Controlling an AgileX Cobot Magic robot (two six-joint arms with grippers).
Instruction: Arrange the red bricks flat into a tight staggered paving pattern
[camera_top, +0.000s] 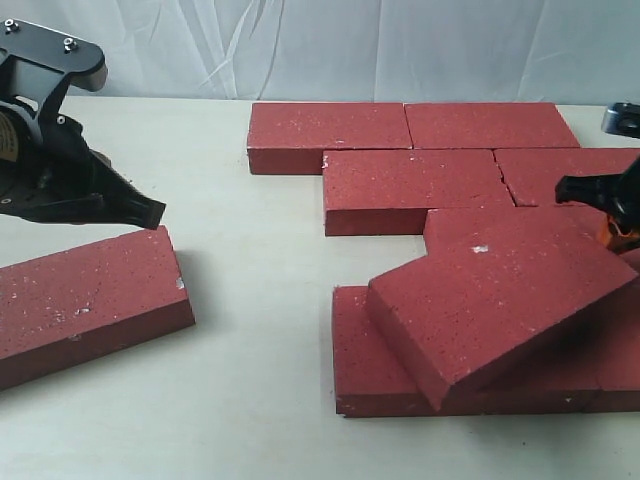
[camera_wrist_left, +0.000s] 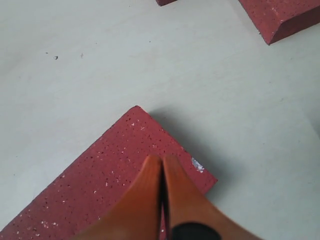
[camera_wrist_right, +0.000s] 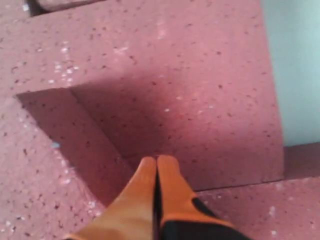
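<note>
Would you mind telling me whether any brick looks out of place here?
The tilted brick rests across the laid bricks on the right instead of flat; the lone brick sits skewed, far left of the pattern.

Nine-odd dark red bricks (camera_top: 410, 185), matte and flecked with white, are spread in two groups. At far right, the far row (camera_top: 330, 135) has two bricks lying flat end to end. The second row (camera_top: 570, 170), touching it on the near side, is shifted right so the joints are staggered; a corner is chipped where its two bricks meet. A tilted brick (camera_top: 500, 300) lies skewed on top of the flat bricks nearer still, overhanging a near brick (camera_top: 365, 385) at their left end. A lone brick (camera_top: 85, 300) lies flat at near left, well apart, turned at an angle, with a white chip on its right corner.
</note>
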